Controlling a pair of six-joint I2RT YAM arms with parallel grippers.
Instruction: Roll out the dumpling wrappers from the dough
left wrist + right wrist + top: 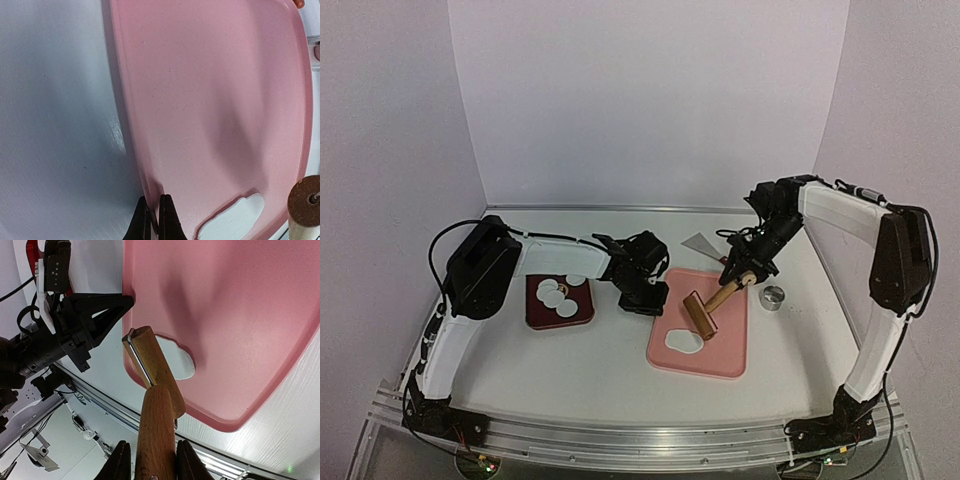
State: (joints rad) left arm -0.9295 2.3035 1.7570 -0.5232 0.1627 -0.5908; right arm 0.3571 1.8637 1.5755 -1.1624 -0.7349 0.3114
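Two grippers engaged: rolling stage

Right gripper (152, 462) clamped on the wooden roller (700, 312) handle, barrel at the edge of the dough (682, 341), a flat, ragged white patch at the near-left corner of the smooth pink board (720, 345). Left gripper (155, 222) pinched on board rim. Best approach, I judge: light, even passes, board held steady. Wrappers (558, 297): thin round discs on dark plate (535, 318).

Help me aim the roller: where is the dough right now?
In the top view, the dough lies flat on the near-left corner of the pink board, beside the roller that the right gripper holds.
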